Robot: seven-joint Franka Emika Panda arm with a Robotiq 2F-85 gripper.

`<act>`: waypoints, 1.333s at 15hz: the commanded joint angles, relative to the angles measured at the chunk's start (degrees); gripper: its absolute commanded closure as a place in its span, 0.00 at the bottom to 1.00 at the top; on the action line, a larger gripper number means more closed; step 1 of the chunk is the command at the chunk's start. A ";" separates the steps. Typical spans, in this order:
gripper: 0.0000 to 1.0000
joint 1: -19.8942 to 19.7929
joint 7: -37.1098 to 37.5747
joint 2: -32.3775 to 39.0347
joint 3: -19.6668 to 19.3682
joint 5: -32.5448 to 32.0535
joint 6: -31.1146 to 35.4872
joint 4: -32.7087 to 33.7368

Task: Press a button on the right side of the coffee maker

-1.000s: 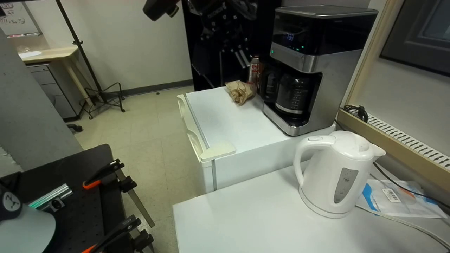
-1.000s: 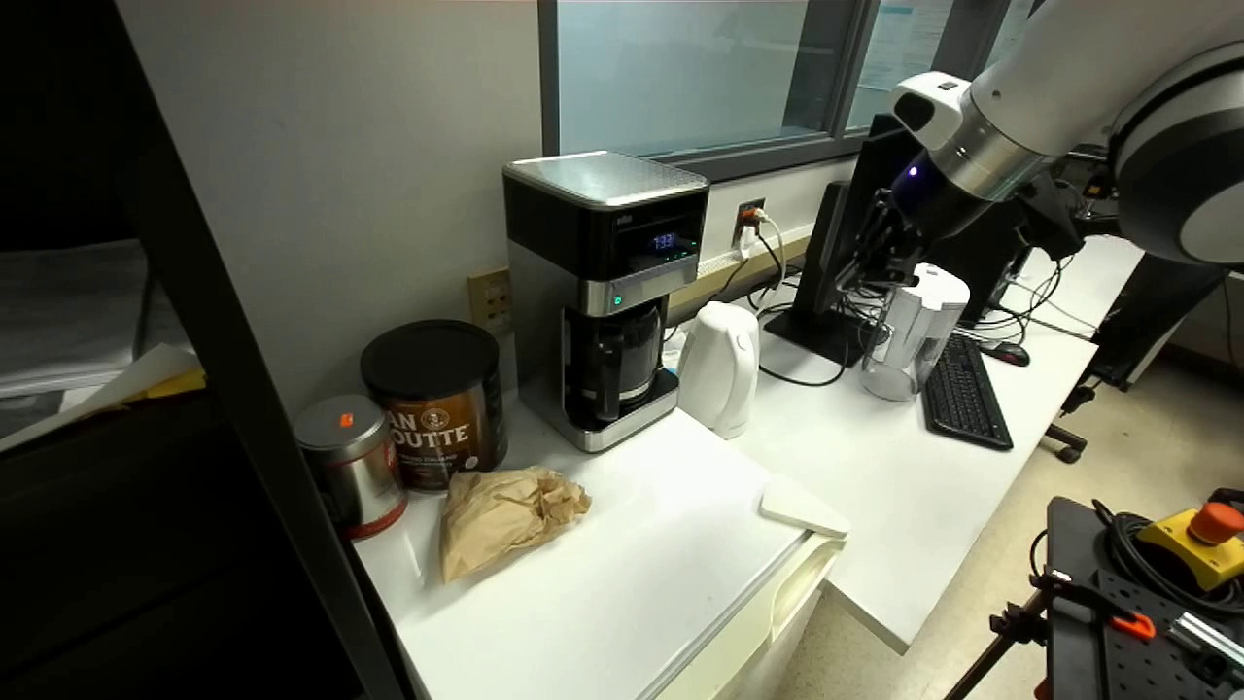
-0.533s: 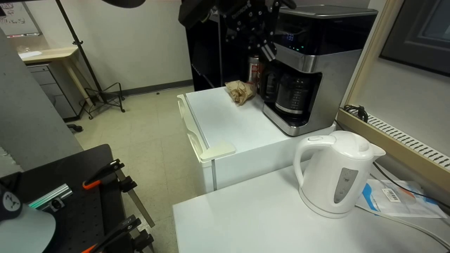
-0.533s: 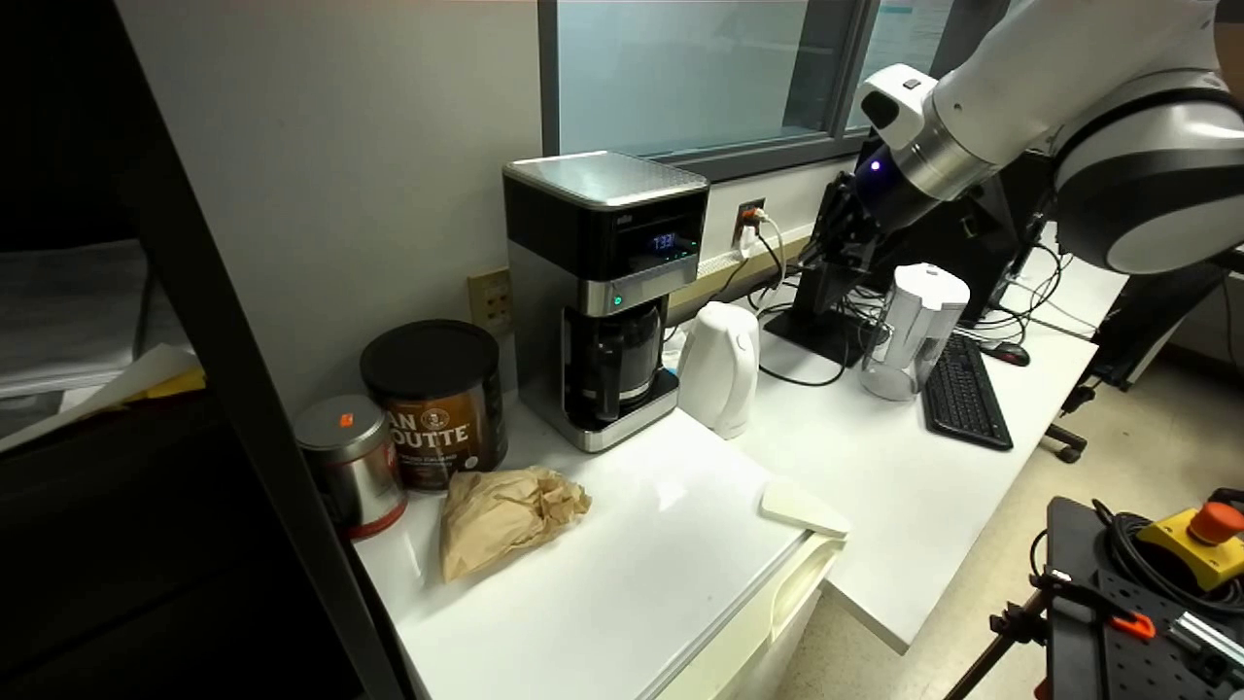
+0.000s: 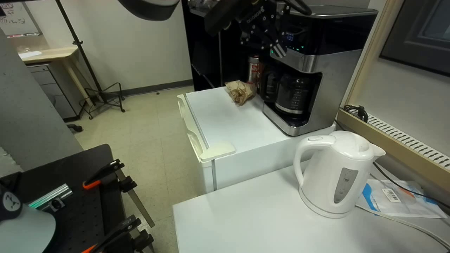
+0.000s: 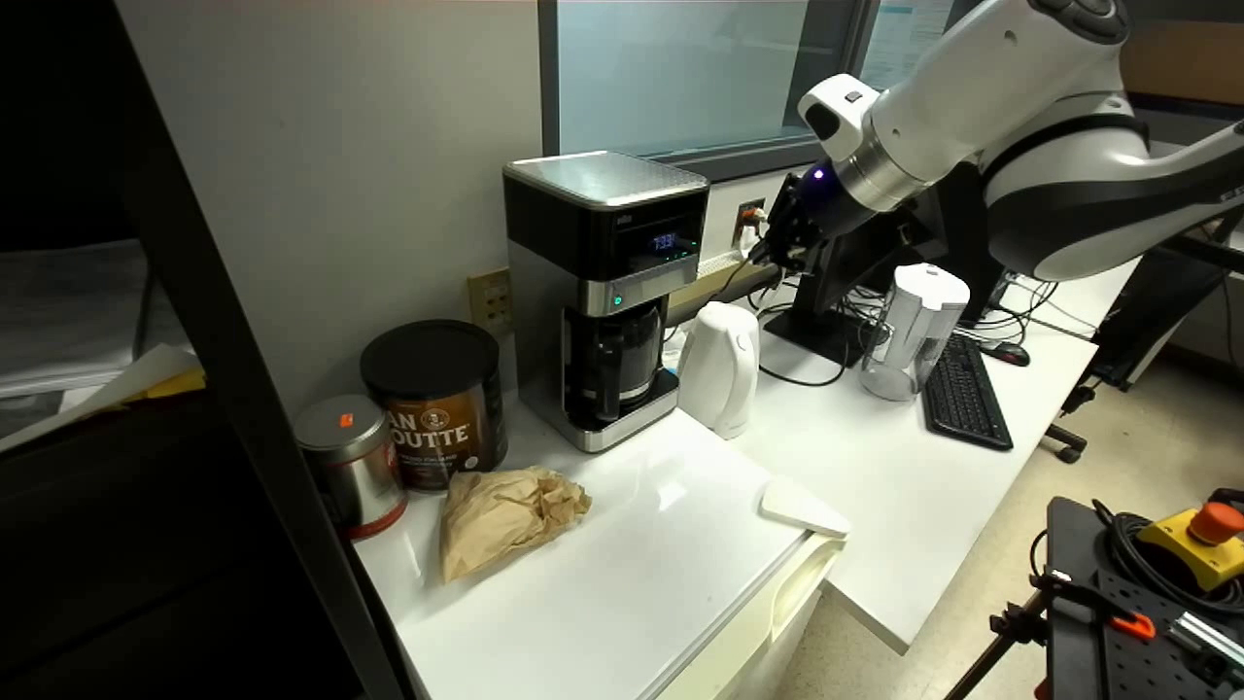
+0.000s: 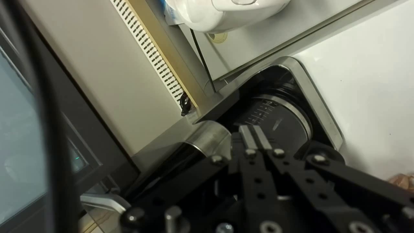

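Observation:
The black and steel coffee maker [image 5: 337,66] stands on a white surface, and it also shows in an exterior view [image 6: 554,331]. Its dark glass carafe [image 6: 632,360] sits inside. The display [image 6: 664,242] is lit, with green lights on the front panel. My gripper [image 6: 761,255] is to the right of the machine there, apart from it. In an exterior view my gripper [image 5: 279,50] overlaps the machine's front panel. In the wrist view my gripper [image 7: 255,137] has its finger pads together with nothing between them, in front of the carafe [image 7: 275,119]. The machine's upper front is partly hidden by the fingers.
A white kettle [image 5: 334,175] stands beside the coffee maker. A brown paper bag [image 6: 510,520], a large brown can [image 6: 437,418] and a silver can [image 6: 350,462] stand on its other side. A clear pitcher [image 6: 914,340], keyboard [image 6: 965,389] and cables lie farther along the desk.
The arm and gripper have moved toward the coffee maker. The gripper has closed. The coffee maker, kettle and other objects have not moved.

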 commanded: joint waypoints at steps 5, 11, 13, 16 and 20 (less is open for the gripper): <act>1.00 1.27 7.40 7.30 0.34 -7.96 2.36 7.30; 1.00 1.78 11.50 10.96 -0.09 -12.55 3.16 11.13; 1.00 1.78 12.59 11.90 -0.12 -13.87 3.34 12.15; 1.00 1.79 14.28 13.27 -0.19 -15.91 3.53 13.67; 1.00 1.67 16.05 14.63 -0.22 -17.94 3.66 15.08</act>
